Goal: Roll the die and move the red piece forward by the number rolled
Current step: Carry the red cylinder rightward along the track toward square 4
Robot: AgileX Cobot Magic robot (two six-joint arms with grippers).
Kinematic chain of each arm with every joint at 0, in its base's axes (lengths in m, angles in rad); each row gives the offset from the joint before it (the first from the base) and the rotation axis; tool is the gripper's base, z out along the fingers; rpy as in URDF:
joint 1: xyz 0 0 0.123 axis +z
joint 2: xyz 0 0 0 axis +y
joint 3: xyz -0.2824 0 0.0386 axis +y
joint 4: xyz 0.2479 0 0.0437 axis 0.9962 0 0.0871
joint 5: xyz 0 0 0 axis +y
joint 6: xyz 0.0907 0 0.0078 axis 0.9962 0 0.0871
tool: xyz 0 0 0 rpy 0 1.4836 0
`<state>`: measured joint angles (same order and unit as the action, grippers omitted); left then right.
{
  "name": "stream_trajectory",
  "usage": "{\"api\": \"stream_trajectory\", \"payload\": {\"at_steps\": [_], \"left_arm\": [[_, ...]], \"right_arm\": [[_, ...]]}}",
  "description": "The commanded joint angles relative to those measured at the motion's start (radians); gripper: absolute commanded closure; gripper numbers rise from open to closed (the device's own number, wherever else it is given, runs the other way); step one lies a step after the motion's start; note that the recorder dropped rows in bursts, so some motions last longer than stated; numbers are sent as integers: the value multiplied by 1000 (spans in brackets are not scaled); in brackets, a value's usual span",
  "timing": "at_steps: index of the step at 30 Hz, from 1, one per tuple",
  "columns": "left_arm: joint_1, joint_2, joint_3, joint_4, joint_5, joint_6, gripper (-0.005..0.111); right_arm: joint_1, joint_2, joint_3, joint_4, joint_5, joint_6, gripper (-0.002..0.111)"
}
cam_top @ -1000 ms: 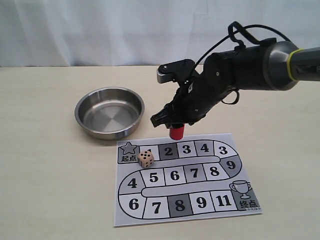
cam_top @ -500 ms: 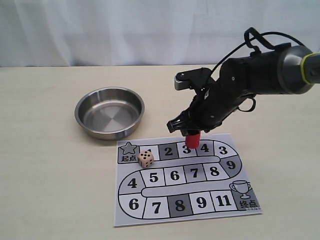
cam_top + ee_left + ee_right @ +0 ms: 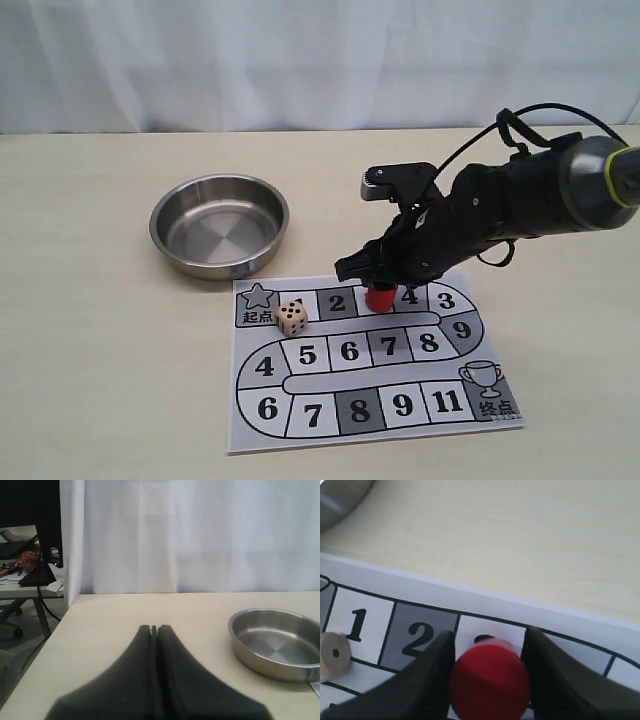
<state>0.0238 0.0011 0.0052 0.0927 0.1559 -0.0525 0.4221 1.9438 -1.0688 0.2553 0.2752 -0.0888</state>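
the right end effector (image 3: pixel 378 287) reaches in from 3 o'clock on its dark arm (image 3: pixel 520 195) and is clamped on the red piece (image 3: pixel 379 297). in the right wrist view the two black fingers (image 3: pixel 427 680) press against opposite sides of the red cylinder (image 3: pixel 489 680), with its round top showing between them. the red piece stands upright over the top row of the board (image 3: pixel 360 412), on the square between the 2 and the 4. a sliver of that square's printed number peeks out behind it in the wrist view. whether its base sits on the paper or hangs just above it, i cannot tell.

the die (image 3: pixel 292 318) lies on the board at about 8 o'clock from the red piece, on the 1 square just beside the star square. it is apart from the end effector. the wrist view catches it at the picture's edge with a single-pip face showing (image 3: pixel 334 655).

the steel bowl (image 3: pixel 219 228) sits on the table (image 3: pixel 100 380) at 10 o'clock from the board, near the sheet's corner.

the left end effector (image 3: pixel 154 629) appears only in its own wrist view. its fingers are pressed together with nothing between them, above bare table, with the bowl (image 3: pixel 276 640) off to one side and a white curtain (image 3: pixel 200 535) behind.
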Motion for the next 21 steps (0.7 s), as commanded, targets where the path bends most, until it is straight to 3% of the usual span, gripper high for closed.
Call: {"api": "stream_trajectory", "payload": {"at_steps": [1,21], "left_arm": [[0,-1,-5,1,-15,0,107],[0,-1,-5,1,-12,0,107]], "right_arm": [[0,-4,16,2,-10,-9,104],[-59,-94,16,-40,0,-56,104]]}}
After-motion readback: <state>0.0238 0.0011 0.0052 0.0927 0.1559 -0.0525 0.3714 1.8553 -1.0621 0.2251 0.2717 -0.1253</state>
